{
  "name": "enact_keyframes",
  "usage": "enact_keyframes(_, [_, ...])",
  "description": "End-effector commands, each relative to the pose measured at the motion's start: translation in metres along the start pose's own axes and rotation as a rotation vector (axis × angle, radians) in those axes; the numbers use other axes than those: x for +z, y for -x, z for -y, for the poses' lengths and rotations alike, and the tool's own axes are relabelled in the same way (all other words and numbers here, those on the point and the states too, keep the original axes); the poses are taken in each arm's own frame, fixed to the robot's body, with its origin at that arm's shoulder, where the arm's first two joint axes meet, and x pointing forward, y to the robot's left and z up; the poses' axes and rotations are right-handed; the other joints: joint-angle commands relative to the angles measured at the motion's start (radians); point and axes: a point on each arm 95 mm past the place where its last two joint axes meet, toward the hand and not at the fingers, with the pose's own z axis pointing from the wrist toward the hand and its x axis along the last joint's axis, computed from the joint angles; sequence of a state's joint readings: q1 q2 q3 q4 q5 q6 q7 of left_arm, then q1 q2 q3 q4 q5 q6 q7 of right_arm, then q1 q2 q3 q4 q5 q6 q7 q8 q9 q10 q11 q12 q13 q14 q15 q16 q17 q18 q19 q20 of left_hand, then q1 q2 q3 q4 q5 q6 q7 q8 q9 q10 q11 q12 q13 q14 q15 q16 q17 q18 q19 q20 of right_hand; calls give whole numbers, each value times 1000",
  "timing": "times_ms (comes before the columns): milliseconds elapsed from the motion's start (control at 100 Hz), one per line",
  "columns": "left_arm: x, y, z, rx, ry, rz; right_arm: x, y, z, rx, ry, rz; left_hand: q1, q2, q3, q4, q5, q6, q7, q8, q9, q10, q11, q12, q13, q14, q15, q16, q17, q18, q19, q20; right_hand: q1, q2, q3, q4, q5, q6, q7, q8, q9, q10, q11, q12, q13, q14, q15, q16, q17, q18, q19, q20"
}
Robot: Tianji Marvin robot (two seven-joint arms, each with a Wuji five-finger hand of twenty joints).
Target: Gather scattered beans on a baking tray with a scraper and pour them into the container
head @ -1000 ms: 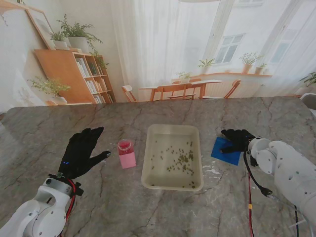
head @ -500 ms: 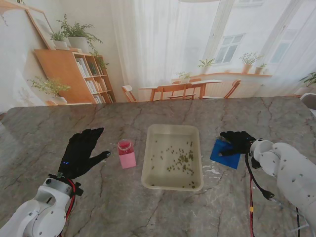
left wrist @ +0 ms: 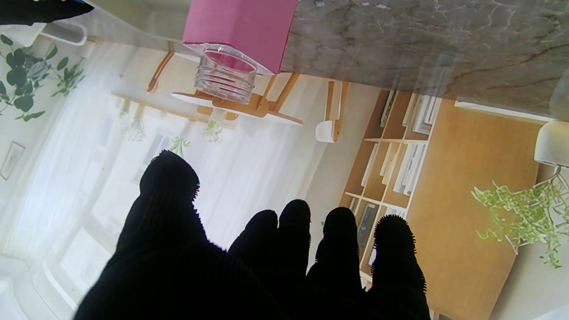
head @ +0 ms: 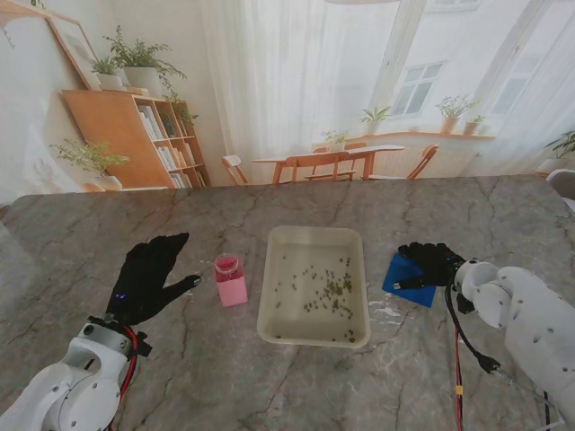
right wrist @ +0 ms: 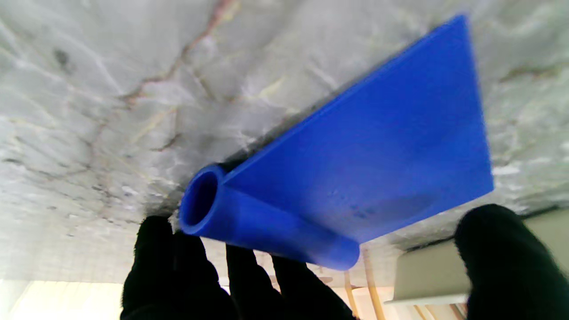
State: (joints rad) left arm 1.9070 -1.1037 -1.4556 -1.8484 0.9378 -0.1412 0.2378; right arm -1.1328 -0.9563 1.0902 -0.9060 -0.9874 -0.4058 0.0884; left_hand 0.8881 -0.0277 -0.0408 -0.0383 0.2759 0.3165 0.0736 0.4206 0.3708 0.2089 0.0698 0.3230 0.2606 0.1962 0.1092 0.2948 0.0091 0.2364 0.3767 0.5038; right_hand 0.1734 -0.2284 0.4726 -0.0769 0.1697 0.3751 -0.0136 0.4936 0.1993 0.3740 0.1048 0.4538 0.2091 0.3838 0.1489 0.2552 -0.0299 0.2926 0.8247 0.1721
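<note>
A cream baking tray (head: 269, 296) sits mid-table with green beans (head: 328, 287) scattered over its floor. To its left stands the pink container (head: 230, 279), (left wrist: 240, 40), its clear mouth uncovered. My left hand (head: 148, 277), (left wrist: 249, 262) hovers flat and open a little left of the container, holding nothing. The blue scraper (head: 404, 278), (right wrist: 364, 146) lies on the table right of the tray. My right hand (head: 433, 262) rests over its far right edge. There the fingers (right wrist: 284, 284) curl against the tube handle (right wrist: 266, 231), while the thumb (right wrist: 511, 262) stands apart from the blade.
The grey marble table (head: 225, 377) stretches around the tray. Small pale specks (head: 388, 312) lie between the tray and the scraper. A corner of the tray (right wrist: 426, 275) shows in the right wrist view beside the thumb.
My right hand has drawn toward me and settled lower over the scraper, which has shifted slightly. The left hand, container and tray have not moved.
</note>
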Motion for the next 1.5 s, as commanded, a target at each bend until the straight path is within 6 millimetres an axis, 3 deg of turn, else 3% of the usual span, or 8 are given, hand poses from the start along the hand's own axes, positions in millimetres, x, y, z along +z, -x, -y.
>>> enact_keyframes(0, [-1,0,-2,-7,6,1,2,-17,22,15,-47,-37,20,49,4,9,18,8,2,6,12,-21,0,13,9,-16,3,8,-1,-3,19,-16,10,-3,-23,-23,-19,32,-23,-25,2,-36,20,6,64,-120,91,44,26,-16,41,21])
enact_keyframes(250, [-2,0,-2,-8,-1,3,3,-22,29,-51,-86,-49,23,51,3,8,20,8,2,6,18,-23,2,14,15,-18,5,9,1,0,23,-18,145,-84,-27,-7,-18,46,2,-9,13,-25,54,43,122,-126,185,98,84,-7,137,80])
enact_keyframes(520, [-3,1,-2,-6,-5,8,8,-22,44,-128,-160,-72,25,53,3,8,21,8,3,6,22,-23,3,14,20,-15,6,10,4,1,28,-19,175,-239,212,-22,-63,75,120,327,80,-39,231,214,288,-191,429,210,326,-66,291,251])
enact_keyframes(960, [-4,1,-2,-5,-5,5,19,-16,57,-67,-160,-34,34,47,2,7,29,3,7,8,30,-26,5,16,30,-18,9,12,11,5,40,-17,313,-458,568,-78,286,-145,568,487,545,-441,893,271,873,-543,668,245,957,-287,414,264])
enact_keyframes(1030, [-4,1,-2,-4,-5,5,19,-15,58,-63,-150,-24,36,46,3,8,30,3,7,9,29,-25,4,16,32,-17,9,12,12,6,44,-16,434,-491,518,-207,345,-231,695,487,636,-501,954,308,933,-588,704,249,997,-280,415,258])
enact_keyframes(1260, [-3,1,-2,-3,-3,0,18,-15,56,-45,-113,8,40,42,3,7,33,3,8,9,32,-29,5,17,37,-18,12,15,15,5,55,-13,522,-469,456,-223,427,-573,1194,237,702,-594,1069,377,954,-607,782,289,1005,-203,403,224])
enact_keyframes(1410, [-2,1,-3,-2,-3,-2,17,-15,52,-34,-84,29,47,43,5,8,34,3,8,10,32,-28,5,17,39,-18,14,17,15,6,61,-12,512,-433,453,-214,438,-738,1446,346,643,-684,1227,306,922,-631,855,325,991,-190,395,223])
enact_keyframes(1490, [-2,1,-3,-2,-4,-2,17,-16,49,-26,-52,37,51,44,4,7,35,3,8,10,34,-28,6,18,40,-19,14,18,15,5,64,-12,492,-423,471,-198,514,-808,1452,537,646,-714,1235,332,921,-637,880,328,987,-182,392,228])
